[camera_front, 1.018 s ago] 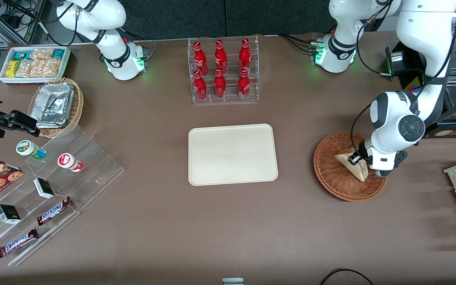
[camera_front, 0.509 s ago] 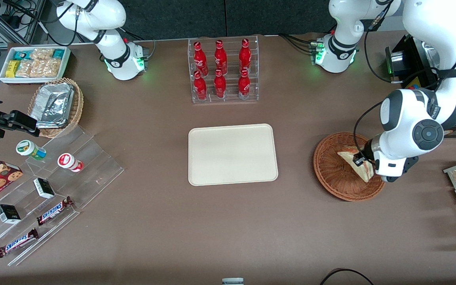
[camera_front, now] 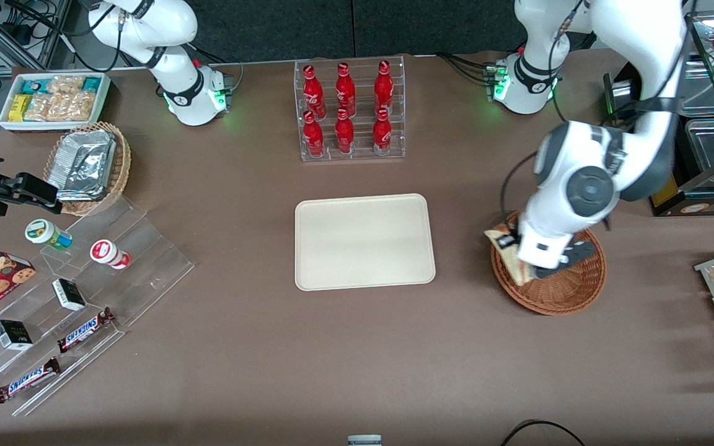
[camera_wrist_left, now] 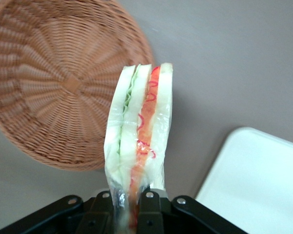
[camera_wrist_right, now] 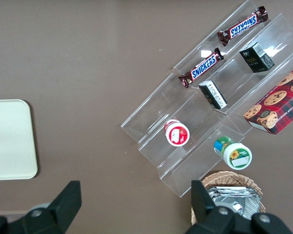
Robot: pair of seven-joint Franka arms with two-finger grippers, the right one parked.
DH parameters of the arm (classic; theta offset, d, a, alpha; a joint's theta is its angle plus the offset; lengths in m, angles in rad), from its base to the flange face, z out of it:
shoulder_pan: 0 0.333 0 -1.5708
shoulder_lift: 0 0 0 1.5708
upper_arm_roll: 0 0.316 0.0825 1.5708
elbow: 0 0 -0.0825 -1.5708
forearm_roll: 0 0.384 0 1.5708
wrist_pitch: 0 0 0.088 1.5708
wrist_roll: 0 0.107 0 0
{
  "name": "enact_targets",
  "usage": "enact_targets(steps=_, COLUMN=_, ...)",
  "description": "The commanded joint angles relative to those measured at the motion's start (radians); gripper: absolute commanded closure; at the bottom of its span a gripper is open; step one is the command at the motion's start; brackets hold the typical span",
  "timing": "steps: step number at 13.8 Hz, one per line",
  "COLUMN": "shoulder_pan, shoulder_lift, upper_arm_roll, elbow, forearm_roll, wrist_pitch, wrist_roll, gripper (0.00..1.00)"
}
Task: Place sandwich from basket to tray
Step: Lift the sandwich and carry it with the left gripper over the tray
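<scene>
The brown worktop (camera_front: 239,347) carries the tray (camera_front: 364,241) at its middle, with a bottle rack (camera_front: 349,111) farther from the camera. The basket (camera_front: 555,291) sits toward the working arm's end. A foil-pack basket (camera_front: 118,167), a white bin (camera_front: 53,97) and a clear stand (camera_front: 146,260) sit toward the parked arm's end. The end effector (camera_wrist_left: 129,204) hangs over the basket's tray-side rim, clamping the sandwich (camera_wrist_left: 139,131).

So the whole setup sits on a big matte brown tabletop (camera_front: 357,347), plain and evenly lit, no harsh shadows, just a bit darker along the edge nearest the front camera. Above it there's a black wall panel (camera_front: 394,28) with a thin vertical seam. At the parked arm's end you can see a grey metal frame (camera_front: 28,37) with cables. A glass-and-metal display case (camera_front: 713,124) stands at the working arm's end.
</scene>
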Motion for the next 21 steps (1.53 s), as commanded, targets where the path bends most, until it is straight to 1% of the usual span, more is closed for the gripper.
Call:
enact_targets(steps=1, shoulder_pan=-0.092, shoulder_lift=0.057, upper_arm_roll=0.008, elbow=0.084, forearm_roll=-0.014, wrist_pitch=-0.007, wrist_roll=0.049, gripper=1.0)
enact_targets(steps=4, shoulder_pan=-0.192, shoulder_lift=0.13, upper_arm_roll=0.007, elbow=0.176, forearm_roll=-0.016, wrist_pitch=-0.005, wrist_roll=0.051, gripper=1.0)
enact_targets(steps=8, shoulder_pan=-0.287, shoulder_lift=0.288, upper_arm_roll=0.007, elbow=0.329, forearm_roll=-0.022, wrist_pitch=0.001, wrist_roll=0.037, gripper=1.0)
enact_targets(steps=9, shoulder_pan=-0.309, shoulder_lift=0.327, upper_arm_roll=0.007, elbow=0.366, forearm_roll=-0.028, wrist_pitch=0.01, wrist_roll=0.028, gripper=1.0)
enact_targets(steps=10, shoulder_pan=-0.333, shoulder_lift=0.357, upper_arm_roll=0.007, elbow=0.391, forearm_roll=-0.049, wrist_pitch=0.015, wrist_roll=-0.001, gripper=1.0)
enact_targets(steps=13, shoulder_pan=-0.381, shoulder_lift=0.413, upper_arm_roll=0.007, elbow=0.4, forearm_roll=-0.06, wrist_pitch=0.072, wrist_roll=-0.023, gripper=1.0)
enact_targets(steps=17, shoulder_pan=-0.418, shoulder_lift=0.463, upper_arm_roll=0.007, elbow=0.405, forearm_roll=-0.065, wrist_pitch=0.13, wrist_roll=-0.029, gripper=1.0)
enact_targets(steps=18, shoulder_pan=-0.419, shoulder_lift=0.468, upper_arm_roll=0.007, elbow=0.405, forearm_roll=-0.077, wrist_pitch=0.135, wrist_roll=-0.037, gripper=1.0)
enact_targets(steps=21, shoulder_pan=-0.419, shoulder_lift=0.479, upper_arm_roll=-0.013, elbow=0.408, forearm_roll=-0.077, wrist_pitch=0.133, wrist_roll=-0.045, gripper=1.0)
